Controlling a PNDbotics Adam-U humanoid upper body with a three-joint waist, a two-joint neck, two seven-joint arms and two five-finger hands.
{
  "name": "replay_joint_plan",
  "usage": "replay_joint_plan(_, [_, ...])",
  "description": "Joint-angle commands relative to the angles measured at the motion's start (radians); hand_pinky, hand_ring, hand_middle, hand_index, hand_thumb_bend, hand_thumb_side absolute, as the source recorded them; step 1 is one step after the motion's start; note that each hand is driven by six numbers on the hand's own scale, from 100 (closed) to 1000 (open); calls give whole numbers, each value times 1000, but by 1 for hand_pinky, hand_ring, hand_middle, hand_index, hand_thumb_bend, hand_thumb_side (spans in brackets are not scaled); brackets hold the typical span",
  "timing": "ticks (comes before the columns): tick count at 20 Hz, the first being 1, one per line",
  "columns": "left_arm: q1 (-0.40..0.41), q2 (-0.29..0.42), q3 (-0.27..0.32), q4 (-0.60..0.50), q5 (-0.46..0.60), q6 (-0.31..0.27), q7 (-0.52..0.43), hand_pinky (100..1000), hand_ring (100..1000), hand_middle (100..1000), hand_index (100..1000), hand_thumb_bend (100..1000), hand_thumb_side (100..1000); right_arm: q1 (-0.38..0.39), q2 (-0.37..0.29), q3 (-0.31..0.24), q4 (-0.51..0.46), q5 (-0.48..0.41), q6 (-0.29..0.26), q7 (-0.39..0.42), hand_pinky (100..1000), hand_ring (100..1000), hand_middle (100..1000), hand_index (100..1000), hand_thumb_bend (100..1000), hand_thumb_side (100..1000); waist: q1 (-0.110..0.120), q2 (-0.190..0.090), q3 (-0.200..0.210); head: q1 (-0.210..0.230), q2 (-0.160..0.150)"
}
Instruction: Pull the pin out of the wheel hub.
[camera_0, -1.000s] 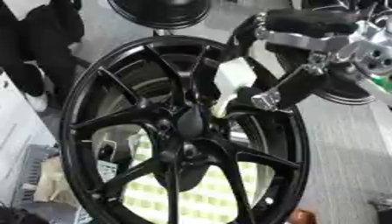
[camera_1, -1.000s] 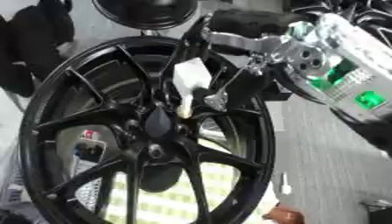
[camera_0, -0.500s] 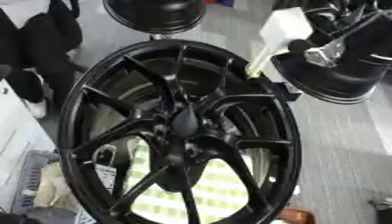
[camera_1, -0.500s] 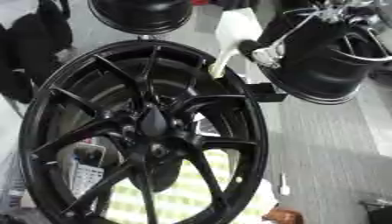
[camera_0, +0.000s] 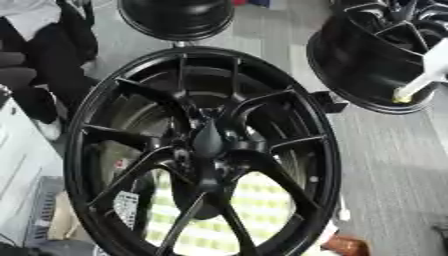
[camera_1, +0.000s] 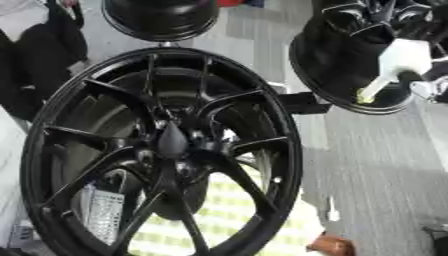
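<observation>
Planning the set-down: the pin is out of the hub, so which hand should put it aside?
Right. The white pin is at the upper right beside the right hand, clear of the wheel hub; no left hand shows.

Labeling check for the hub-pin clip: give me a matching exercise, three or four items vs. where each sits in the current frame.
Things:
1. white pin
2. big black wheel
3. second black wheel
4. round black rim

Places:
A. top centre, far side
B. upper right, behind the pin
C. fills the centre, spokes facing the camera
D. right edge, clear of the hub, tip down-left

Pairs: 1-D, 2-C, 3-B, 4-A
</observation>
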Motion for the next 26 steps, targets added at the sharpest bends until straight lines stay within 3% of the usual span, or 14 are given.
replay_joint_plan(1, [-1,14,13,-20,-6,-2,7,831,705,707,861,100,746,68,-12,-69,-6,19,26,-67,900,726,411,504,157,100,9,-13,-8,14,-11])
replay_joint_plan(6, [3,10,15,-20,-7,-4,8,831,705,707,861,100,744,190,42,-107,-6,105,87,-120,917,763,486,565,237,100,20,-13,-16,25,-15])
replay_joint_plan(9, [2,7,12,-20,-5,-5,5,831,704,707,861,100,744,227,61,-107,-6,165,155,-110,938,843,703,732,334,100,27,-14,-16,28,-20])
replay_joint_plan(12, [3,4,12,-20,-5,-4,3,832,704,707,862,100,744,244,75,-106,-6,221,217,-65,948,909,802,804,256,100,31,-14,-15,28,-20])
replay_joint_plan(13, [4,4,13,-20,-5,-5,4,832,704,707,862,100,745,245,80,-110,-6,232,229,-54,948,927,825,828,199,224,32,-13,-16,28,-19])
replay_joint_plan(20, [4,3,11,-20,-5,-4,2,833,704,707,862,100,745,249,109,-135,-6,230,252,-74,937,930,828,836,115,253,31,-14,-17,26,-15])
replay_joint_plan(26, [4,3,11,-20,-4,-5,0,834,704,707,862,100,744,240,140,-144,-6,178,235,-164,901,898,777,818,100,271,31,-16,-16,24,-14])
